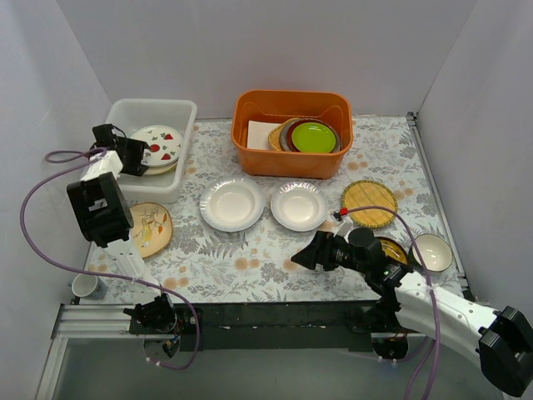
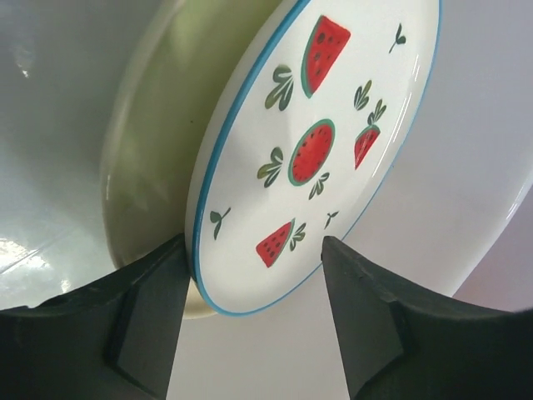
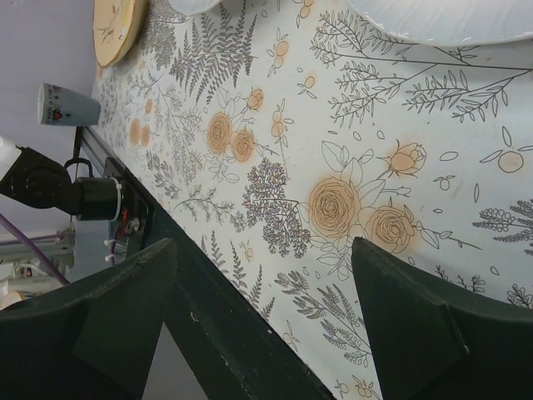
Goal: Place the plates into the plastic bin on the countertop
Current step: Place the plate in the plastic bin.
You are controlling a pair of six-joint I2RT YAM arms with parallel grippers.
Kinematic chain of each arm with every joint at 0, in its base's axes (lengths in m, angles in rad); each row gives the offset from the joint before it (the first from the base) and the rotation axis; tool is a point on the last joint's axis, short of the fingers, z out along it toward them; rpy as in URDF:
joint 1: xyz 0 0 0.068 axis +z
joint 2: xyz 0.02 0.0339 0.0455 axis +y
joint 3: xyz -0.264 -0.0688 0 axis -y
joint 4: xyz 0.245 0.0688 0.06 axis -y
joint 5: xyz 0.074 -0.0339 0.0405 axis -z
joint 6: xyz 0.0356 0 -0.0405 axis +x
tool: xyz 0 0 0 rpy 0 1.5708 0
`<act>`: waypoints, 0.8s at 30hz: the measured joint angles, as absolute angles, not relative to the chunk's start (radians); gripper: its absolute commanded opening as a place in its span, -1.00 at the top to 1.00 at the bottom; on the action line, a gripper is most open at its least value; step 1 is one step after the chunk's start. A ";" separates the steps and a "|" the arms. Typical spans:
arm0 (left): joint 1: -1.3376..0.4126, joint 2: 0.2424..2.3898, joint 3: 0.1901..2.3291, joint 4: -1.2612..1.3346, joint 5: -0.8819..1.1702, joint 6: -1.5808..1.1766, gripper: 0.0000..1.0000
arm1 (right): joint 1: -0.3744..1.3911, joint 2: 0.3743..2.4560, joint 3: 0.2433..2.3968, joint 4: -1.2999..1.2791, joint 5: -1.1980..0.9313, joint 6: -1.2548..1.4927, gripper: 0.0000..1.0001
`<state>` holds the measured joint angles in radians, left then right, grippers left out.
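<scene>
The white plastic bin [image 1: 125,112] stands at the back left of the countertop [image 1: 250,250]. In it a red-fruit-patterned plate [image 1: 158,145] lies on a pale greenish plate [image 2: 158,125]. My left gripper [image 1: 140,157] is open, and the near rim of the fruit plate [image 2: 316,142] sits between its jaws [image 2: 254,292]. Two white plates [image 1: 231,202] [image 1: 298,205], a peach plate [image 1: 150,227], a yellow woven plate [image 1: 370,202] and a dark brown-gold plate [image 1: 393,248] lie on the countertop. My right gripper [image 1: 312,252] is open and empty, low over the countertop's front edge [image 3: 262,317].
An orange tub [image 1: 291,158] at the back centre holds a lime-green plate [image 1: 313,136] on other plates. A cream bowl [image 1: 432,251] sits at the right edge. A small cup [image 1: 86,286] stands at the front left, and it also shows in the right wrist view [image 3: 67,104].
</scene>
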<state>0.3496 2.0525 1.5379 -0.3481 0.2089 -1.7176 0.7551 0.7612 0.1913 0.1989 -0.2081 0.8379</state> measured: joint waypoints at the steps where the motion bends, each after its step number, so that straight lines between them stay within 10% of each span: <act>1: 0.350 2.053 1.544 -0.360 0.200 -1.719 -0.63 | 0.755 0.756 0.191 0.195 -0.208 0.838 -0.86; 24: 0.350 1.835 1.578 -0.521 0.113 -1.714 -0.80 | 0.755 0.616 0.192 0.081 -0.171 0.831 -0.96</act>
